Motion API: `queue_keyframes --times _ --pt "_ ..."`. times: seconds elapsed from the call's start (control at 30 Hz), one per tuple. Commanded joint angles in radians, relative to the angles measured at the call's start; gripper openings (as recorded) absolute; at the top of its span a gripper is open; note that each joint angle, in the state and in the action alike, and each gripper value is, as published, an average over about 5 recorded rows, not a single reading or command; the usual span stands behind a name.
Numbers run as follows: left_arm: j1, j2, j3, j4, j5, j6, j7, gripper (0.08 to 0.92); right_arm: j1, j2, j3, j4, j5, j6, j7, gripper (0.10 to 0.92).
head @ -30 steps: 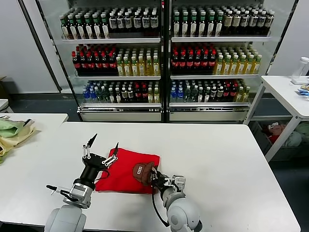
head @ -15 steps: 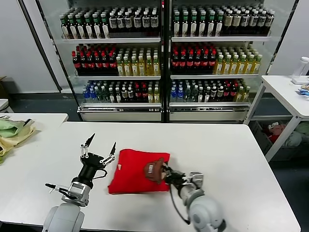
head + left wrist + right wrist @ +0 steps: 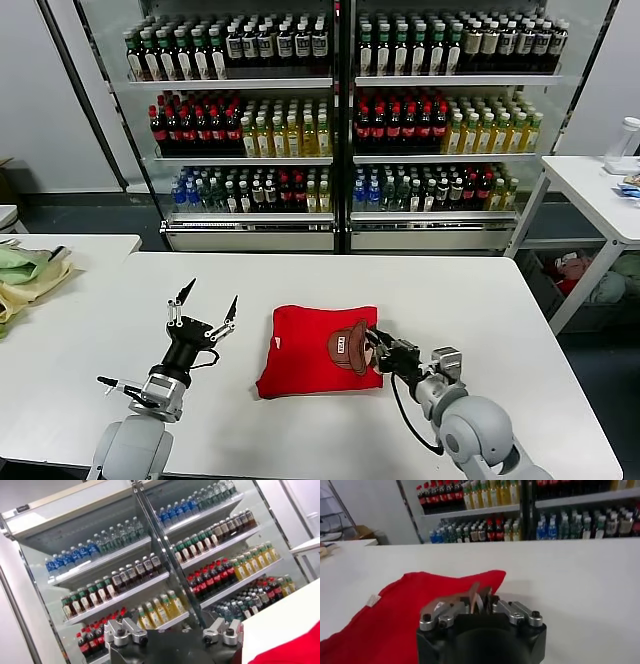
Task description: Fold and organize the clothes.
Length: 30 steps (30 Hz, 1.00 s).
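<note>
The fingertips of the right gripper [image 3: 377, 343] are hard to separate from the dark cap print in the head view, and in the right wrist view its own black body hides where the fingers meet the cloth. What shows there is a narrow gap between the fingers, their tips at the shirt's raised corner; whether they pinch that corner or only touch it cannot be told. The bright red soft fabric shirt with a cartoon face in a brown cap [image 3: 318, 350] lies folded near the middle of the white table [image 3: 500, 300], at about 9 o'clock from the right gripper, a small white tag showing near its far left corner. In the left wrist view only a red sliver of it shows, cut off by the edge. The left gripper [image 3: 204, 306] stands raised above the table at about 9 o'clock from the shirt, apart from it, its two fingers spread wide and holding nothing.
</note>
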<state>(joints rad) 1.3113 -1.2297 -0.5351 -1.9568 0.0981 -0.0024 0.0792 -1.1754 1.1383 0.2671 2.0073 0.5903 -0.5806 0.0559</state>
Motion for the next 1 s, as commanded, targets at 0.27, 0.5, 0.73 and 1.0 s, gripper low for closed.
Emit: queue_keyframes --times 0.27,0.5,0.73,1.0 --pt "-0.031 -0.016 -0.001 0.049 -0.032 -0.025 0.009 0.823 -0.066 -0.015 0.16 0.137 -0.259 0.018 0.02 0.585" --pt "-0.08 -0.007 -0.004 0.083 -0.057 -0.01 0.001 0.823 -0.059 0.01 0.204 0.055 -0.446 0.184 0.032 0.781" --pt "-0.141 -0.003 0.003 0.155 -0.178 -0.072 0.026 0.823 -0.016 0.026 0.201 -0.06 -0.523 0.298 0.037 0.822" --pt "-0.146 0.003 -0.018 0.182 -0.213 -0.1 0.061 0.823 -0.011 0.037 0.188 -0.102 -0.539 0.315 0.068 0.823"
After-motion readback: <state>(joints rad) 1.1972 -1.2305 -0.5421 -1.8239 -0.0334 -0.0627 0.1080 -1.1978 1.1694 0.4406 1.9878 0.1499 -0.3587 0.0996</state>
